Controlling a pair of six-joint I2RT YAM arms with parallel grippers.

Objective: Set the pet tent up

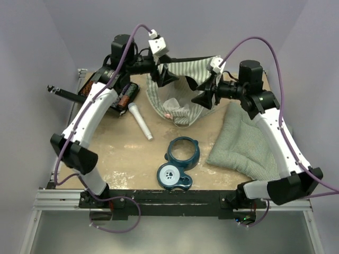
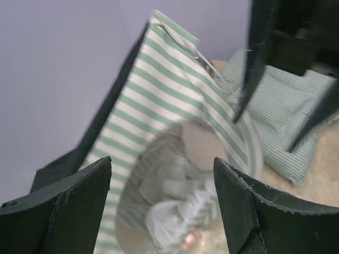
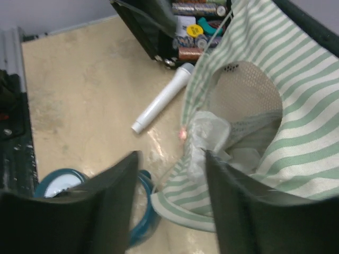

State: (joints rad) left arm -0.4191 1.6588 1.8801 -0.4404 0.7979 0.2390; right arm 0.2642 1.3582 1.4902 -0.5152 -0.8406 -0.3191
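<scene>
**Ana:** Where was the tent (image 2: 169, 90)?

**Ben:** At the far middle of the table (image 1: 122, 153), between the two arms. It was slumped rather than standing square, and its arched doorway faced the near edge. A black strip (image 2: 100, 132) ran along its back top edge.

**Ana:** Was anything inside it?

**Ben:** Some crumpled clear wrapping (image 3: 212, 132) lay in the doorway, with a small pink spot at its near edge. I couldn't tell what the spot was.

**Ana:** And the left gripper (image 1: 168, 78)?

**Ben:** It was at the tent's upper left edge. Its fingers stood wide apart and nothing was pinched between them. In its own camera the striped cloth lay just beyond the tips.

**Ana:** The right gripper (image 3: 170, 154)?

**Ben:** It was at the tent's right side, pointing in toward the doorway. There was a clear gap between its fingers and no cloth was clamped. One finger overlapped the striped hem in its camera, though I couldn't tell if they touched.

**Ana:** What else was on the table?

**Ben:** A green cushion (image 1: 238, 143) lay flat under the right arm, beside the tent. A teal bowl stand (image 1: 196, 153) sat near the front middle. A white tube (image 1: 141, 121) lay left of the doorway, and a box of spools (image 3: 190, 32) sat behind it.
</scene>
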